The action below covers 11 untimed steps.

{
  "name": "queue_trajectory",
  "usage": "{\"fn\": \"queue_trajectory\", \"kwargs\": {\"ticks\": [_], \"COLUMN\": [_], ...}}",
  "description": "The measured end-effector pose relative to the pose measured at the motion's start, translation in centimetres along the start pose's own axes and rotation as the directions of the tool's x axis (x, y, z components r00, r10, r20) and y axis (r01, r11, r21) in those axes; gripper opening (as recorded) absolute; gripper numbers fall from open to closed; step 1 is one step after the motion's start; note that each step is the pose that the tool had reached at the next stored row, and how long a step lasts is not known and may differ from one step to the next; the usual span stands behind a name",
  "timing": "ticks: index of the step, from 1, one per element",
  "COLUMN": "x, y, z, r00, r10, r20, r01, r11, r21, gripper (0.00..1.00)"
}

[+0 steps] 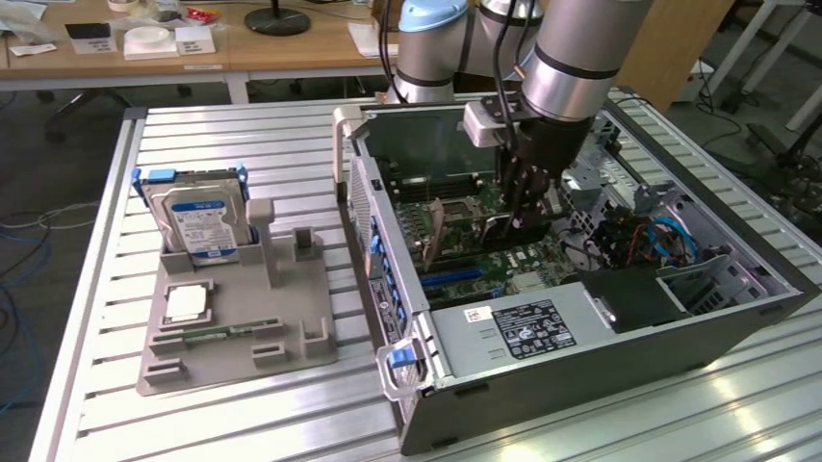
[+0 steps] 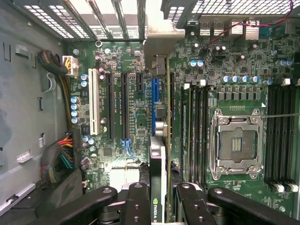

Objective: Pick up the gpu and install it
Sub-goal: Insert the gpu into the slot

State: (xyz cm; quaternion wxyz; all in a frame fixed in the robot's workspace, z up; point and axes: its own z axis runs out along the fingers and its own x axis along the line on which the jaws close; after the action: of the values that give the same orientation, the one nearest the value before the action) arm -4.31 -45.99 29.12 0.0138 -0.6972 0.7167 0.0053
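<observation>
My gripper [image 1: 525, 217] reaches down into the open computer case [image 1: 578, 337], over the motherboard. In the wrist view its two black fingers [image 2: 138, 204] are shut on the gpu [image 2: 157, 157], which I see edge-on: a thin green card with a black cooler on one face. Its silver end bracket [image 2: 159, 40] is still short of the rear slot openings of the case. The card's edge runs along the long blue expansion slot [image 2: 154, 101], right above it. I cannot tell whether it touches the slot.
Black memory slots [image 2: 197, 131] and the bare processor socket [image 2: 236, 143] lie close beside the card. Cable bundles [image 2: 58, 161] sit at the case wall. Outside the case, a grey holder [image 1: 231, 337] carries a hard drive [image 1: 199, 226] and a memory stick [image 1: 225, 334].
</observation>
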Motion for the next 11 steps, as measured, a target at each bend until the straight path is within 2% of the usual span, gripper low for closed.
{"fn": "queue_trajectory", "kwargs": {"ticks": [11], "x": [0.0], "y": [0.01], "z": [0.14], "r00": [1.0], "r10": [0.0], "r20": [0.0001], "r01": [0.0], "r11": [1.0], "r21": [0.0], "gripper": [0.26]}}
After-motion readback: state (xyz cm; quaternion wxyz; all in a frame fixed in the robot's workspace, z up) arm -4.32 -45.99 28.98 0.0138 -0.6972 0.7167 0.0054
